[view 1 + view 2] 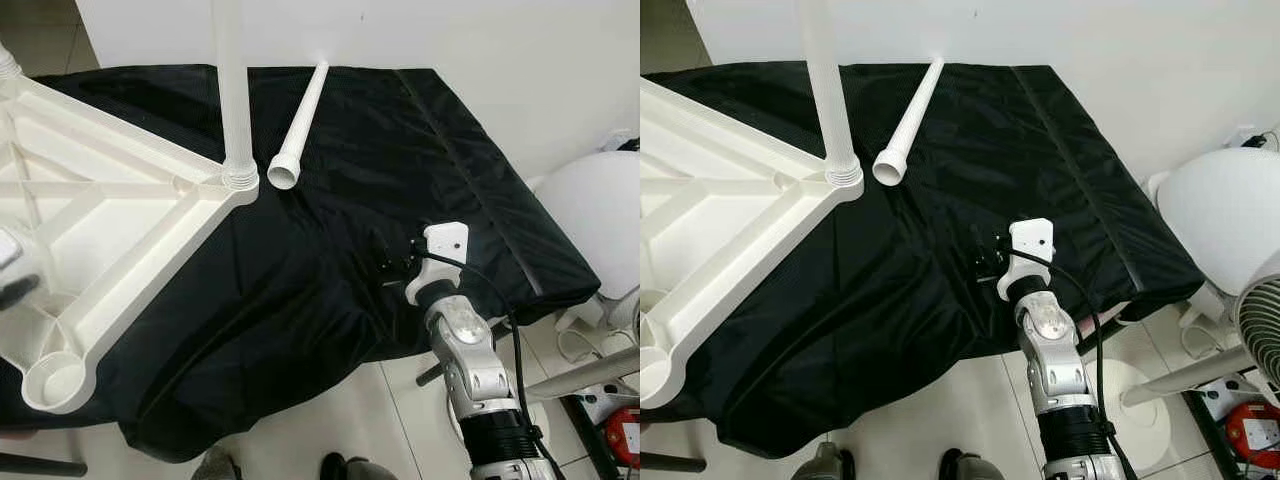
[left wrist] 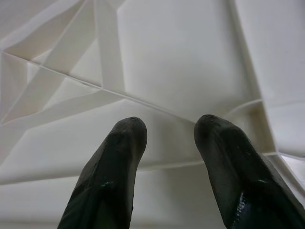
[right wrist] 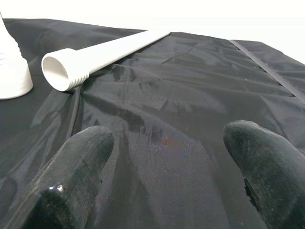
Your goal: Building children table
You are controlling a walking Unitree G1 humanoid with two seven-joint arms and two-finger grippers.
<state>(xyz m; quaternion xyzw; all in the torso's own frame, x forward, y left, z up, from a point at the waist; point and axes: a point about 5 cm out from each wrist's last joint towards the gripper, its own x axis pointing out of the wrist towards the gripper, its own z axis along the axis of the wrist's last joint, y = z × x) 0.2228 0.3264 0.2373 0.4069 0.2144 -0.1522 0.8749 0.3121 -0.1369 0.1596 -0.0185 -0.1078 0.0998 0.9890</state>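
Nearest the robot, at the bottom of the head views: pale tiled floor and the dark toes of shoes at the frame edge.

Right arm, silver, reaches up from the near edge over the black cloth that covers the work surface. Right gripper sits low over the cloth near its near-right part; fingers spread well apart, nothing between them, only wrinkled black fabric below. A black cable loops along the wrist.

Left gripper: fingers parted with a clear gap, empty, poised close over the ribbed underside of the white plastic tabletop. Contact with the plastic cannot be judged.

The tabletop lies upside down on the left half of the cloth, its near corner just inside the cloth's near edge. An empty round leg socket shows at its near corner. At the corner pointing toward the cloth's middle, a white leg stands upright, its threaded end seated in that corner's socket.

Just beside that corner, apart from it, a loose white table leg lies flat on the cloth, threaded open end toward the robot, the other end pointing to the cloth's far edge.

Beyond the cloth's right edge: a white fan on the floor. White wall behind.
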